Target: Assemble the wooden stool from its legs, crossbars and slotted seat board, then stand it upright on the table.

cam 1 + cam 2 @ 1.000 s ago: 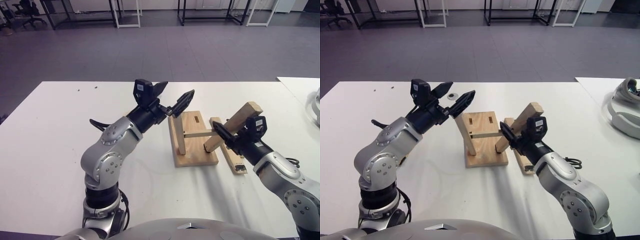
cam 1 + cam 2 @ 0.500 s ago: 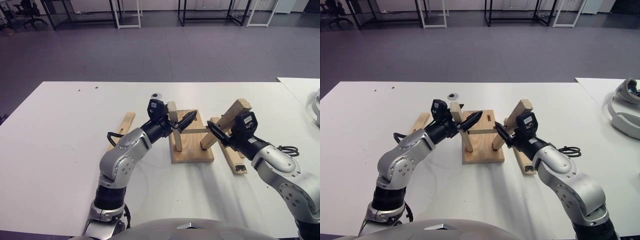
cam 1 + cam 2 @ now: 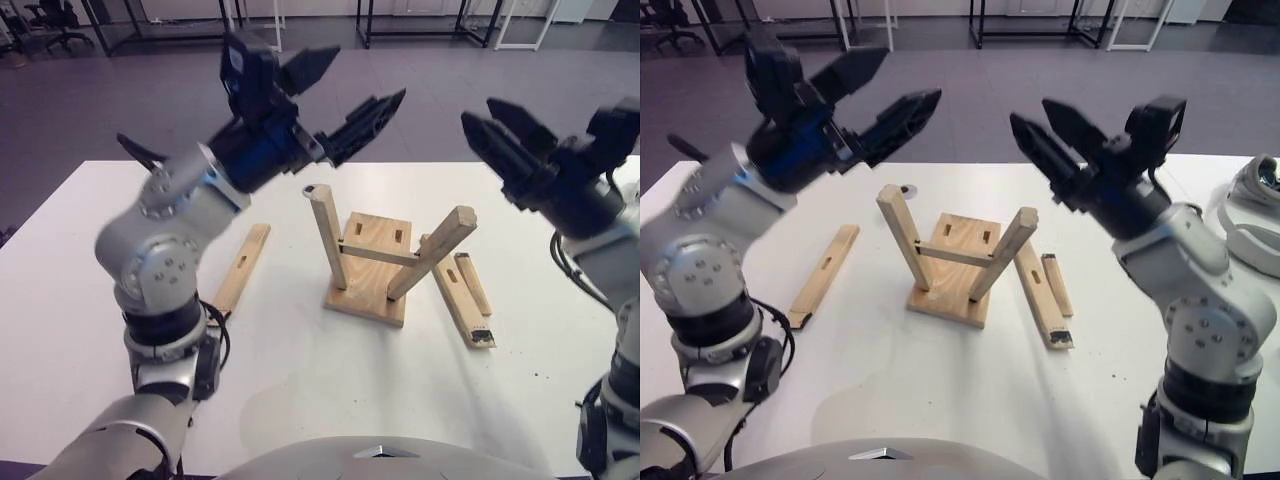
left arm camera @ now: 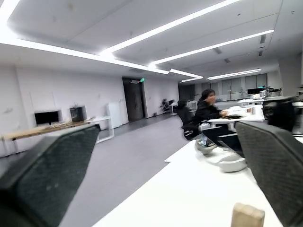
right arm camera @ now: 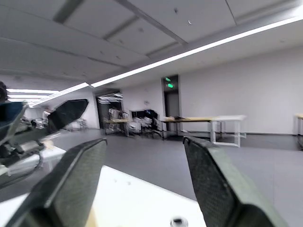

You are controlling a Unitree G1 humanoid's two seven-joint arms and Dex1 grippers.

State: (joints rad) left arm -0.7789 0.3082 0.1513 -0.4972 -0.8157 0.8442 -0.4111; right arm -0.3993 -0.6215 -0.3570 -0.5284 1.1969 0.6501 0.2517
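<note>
The slotted seat board (image 3: pixel 375 285) lies flat on the white table (image 3: pixel 90 260). Two legs rise from it, the left leg (image 3: pixel 328 235) and the right leg (image 3: pixel 432 252), leaning apart and joined by a thin crossbar (image 3: pixel 378 252). A loose leg (image 3: pixel 240 268) lies to its left. Another long piece (image 3: pixel 462 305) and a short crossbar (image 3: pixel 472 282) lie to its right. My left gripper (image 3: pixel 368 75) hangs open high above the stool's left side. High on the right, my right gripper (image 3: pixel 480 112) is open too. Neither touches any wood. A leg's tip (image 4: pixel 247 215) shows in the left wrist view.
A small round metal piece (image 3: pixel 308 189) lies just behind the left leg. A white headset (image 3: pixel 1250 210) rests on the neighbouring table at the right. Bare table spreads in front and to the far left.
Both grippers have let go of the legs and risen high above the table, open. The half-built stool now rests alone, shifted slightly with its legs leaning apart.
</note>
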